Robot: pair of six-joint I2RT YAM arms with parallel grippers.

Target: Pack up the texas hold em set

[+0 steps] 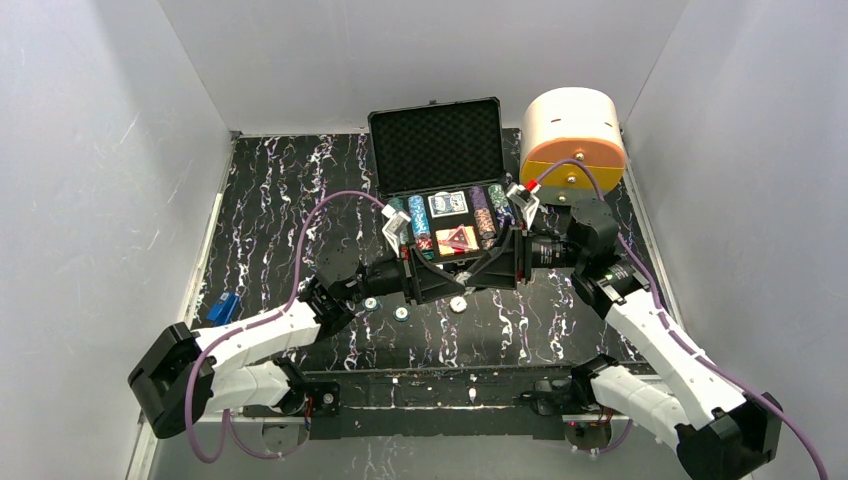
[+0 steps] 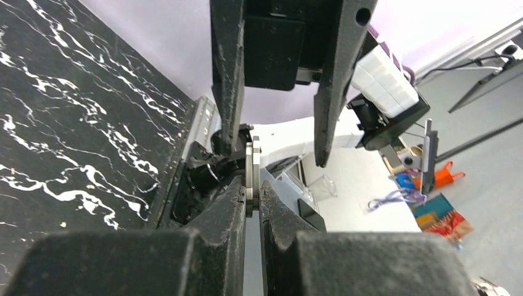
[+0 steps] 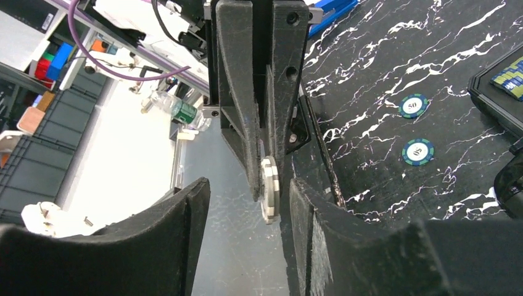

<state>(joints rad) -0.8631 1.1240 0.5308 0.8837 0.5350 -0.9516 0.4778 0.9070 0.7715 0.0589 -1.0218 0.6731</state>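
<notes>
Two green-rimmed poker chips (image 1: 370, 303) and one small white button (image 1: 458, 304) lie loose on the marbled black table (image 1: 280, 200), nearest the arm bases. Just beyond them the two grippers meet tip to tip. Left gripper (image 2: 250, 185): jaws clamped on a thin white disc (image 3: 269, 191), held edge-on. Right gripper (image 3: 247, 197): jaws spread wide, straddling that disc; contact cannot be confirmed. Farther back, the black briefcase (image 1: 435, 145) stands open with its lid upright, holding chip rows (image 1: 420, 225), a blue card deck (image 1: 448, 204) and a red triangle (image 1: 460, 240). Beside its right end sits a white-and-orange cylindrical box (image 1: 573, 135).
</notes>
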